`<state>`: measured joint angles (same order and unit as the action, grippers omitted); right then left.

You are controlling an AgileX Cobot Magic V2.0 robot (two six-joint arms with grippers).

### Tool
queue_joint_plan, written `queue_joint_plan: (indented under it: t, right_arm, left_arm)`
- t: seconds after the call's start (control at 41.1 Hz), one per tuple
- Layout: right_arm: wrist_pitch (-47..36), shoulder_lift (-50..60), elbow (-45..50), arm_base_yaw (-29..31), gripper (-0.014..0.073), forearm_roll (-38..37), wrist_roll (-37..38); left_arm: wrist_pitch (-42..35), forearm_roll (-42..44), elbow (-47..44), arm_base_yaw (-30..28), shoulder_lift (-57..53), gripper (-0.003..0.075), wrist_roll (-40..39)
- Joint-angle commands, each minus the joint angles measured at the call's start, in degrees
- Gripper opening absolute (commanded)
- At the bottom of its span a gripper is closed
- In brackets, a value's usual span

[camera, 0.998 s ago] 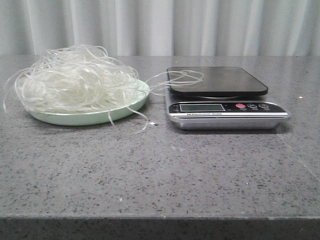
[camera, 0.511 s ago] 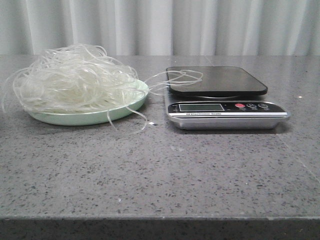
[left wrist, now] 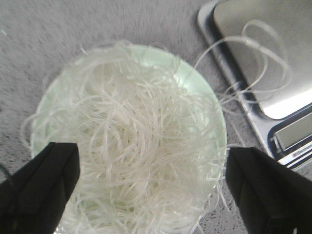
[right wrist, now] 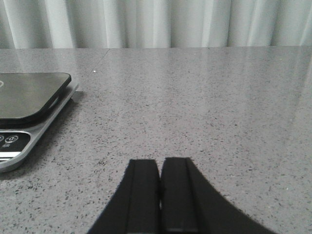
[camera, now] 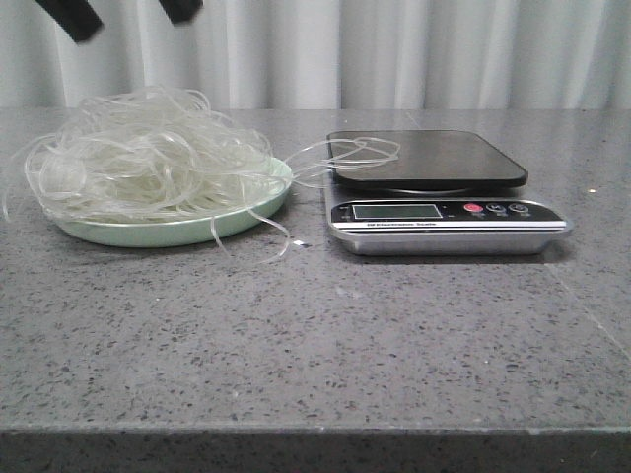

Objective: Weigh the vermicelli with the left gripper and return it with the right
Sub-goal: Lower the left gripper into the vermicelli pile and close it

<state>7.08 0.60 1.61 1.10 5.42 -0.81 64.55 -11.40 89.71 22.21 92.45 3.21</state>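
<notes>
Left wrist view: vermicelli lies between wide-spread jaws, seemingly below.

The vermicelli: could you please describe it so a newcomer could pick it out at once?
On the grey speckled table, look left of the kitchen scale to the pale green plate. The vermicelli is heaped on it: thin, translucent whitish loops, a few trailing onto the scale's dark platform.

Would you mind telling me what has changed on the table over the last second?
The left gripper has come into the front view from above, jaws wide open over the vermicelli, not touching it. The noodles sit on the green plate, a few strands trailing onto the scale; none of these moved. The right gripper is shut, away from them.
</notes>
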Motion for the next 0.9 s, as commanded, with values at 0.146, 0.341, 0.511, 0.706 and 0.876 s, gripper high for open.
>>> queue_joint_plan:
  t: [0.146,0.341,0.511,0.706,0.876]
  right_arm:
    - [-4.5,0.9,-0.5,0.3,0.015,0.0,0.0]
    - [-4.6,0.9,-0.5,0.3,0.015,0.1,0.0]
    - [-4.6,0.9,-0.5,0.3,0.015,0.1,0.0]
    - [-4.6,0.9,-0.5,0.3,0.015,0.1,0.0]
    - [-4.6,0.9,-0.5,0.3,0.015,0.1,0.0]
  left_arm:
    - [3.3,0.4,8.6,0.3,6.2,0.0655,-0.6]
    - [4.3,4.1,8.6,0.3,9.3,0.0655,-0.7]
    - [6.7,2.9,8.6,0.3,12.2,0.0655,-0.7]
    - [7.7,2.5,8.6,0.3,13.4,0.0643,-0.7]
    - [7.8,2.5,8.6,0.3,13.5,0.0457,-0.7]
